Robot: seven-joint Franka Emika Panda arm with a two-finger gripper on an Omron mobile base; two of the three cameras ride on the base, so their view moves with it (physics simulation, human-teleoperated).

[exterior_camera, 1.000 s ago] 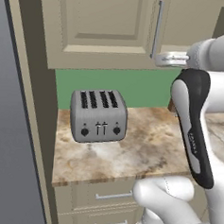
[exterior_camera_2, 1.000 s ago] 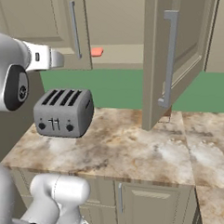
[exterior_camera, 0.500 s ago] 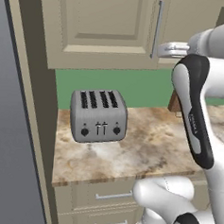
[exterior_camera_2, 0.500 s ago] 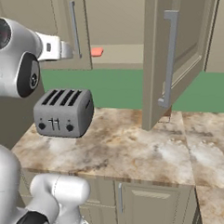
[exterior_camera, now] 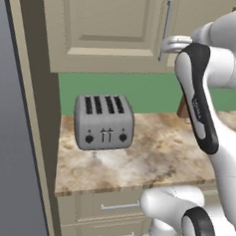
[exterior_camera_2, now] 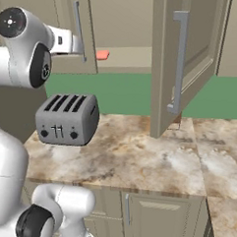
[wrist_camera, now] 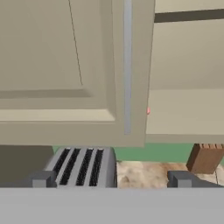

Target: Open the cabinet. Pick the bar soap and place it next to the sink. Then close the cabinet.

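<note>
1. The gripper (wrist_camera: 112, 179) is spread wide with nothing between its fingers, held up at the level of the cabinet's bottom edge, facing the closed left door.
2. Right ahead of it runs the long silver handle (wrist_camera: 127, 65) of that closed door (wrist_camera: 65, 70); from the right base view the hand sits just beside this handle (exterior_camera_2: 79, 31).
3. The cabinet (exterior_camera_2: 130, 21) is half open: its right door (exterior_camera_2: 186, 58) is swung out toward the room, its own bar handle (exterior_camera_2: 179, 63) facing us.
4. On the cabinet's bottom shelf lies the bar soap (exterior_camera_2: 103, 55), a small pink-red block, just past the closed door's edge; from the hand only a sliver of red (wrist_camera: 148, 111) peeks out.
5. Below, a silver four-slot toaster (exterior_camera_2: 67, 118) stands on the marbled counter (exterior_camera_2: 137, 159), with a green wall (exterior_camera: 141, 94) behind.
6. A small brown block (wrist_camera: 204, 158) stands on the counter near the open door.
</note>
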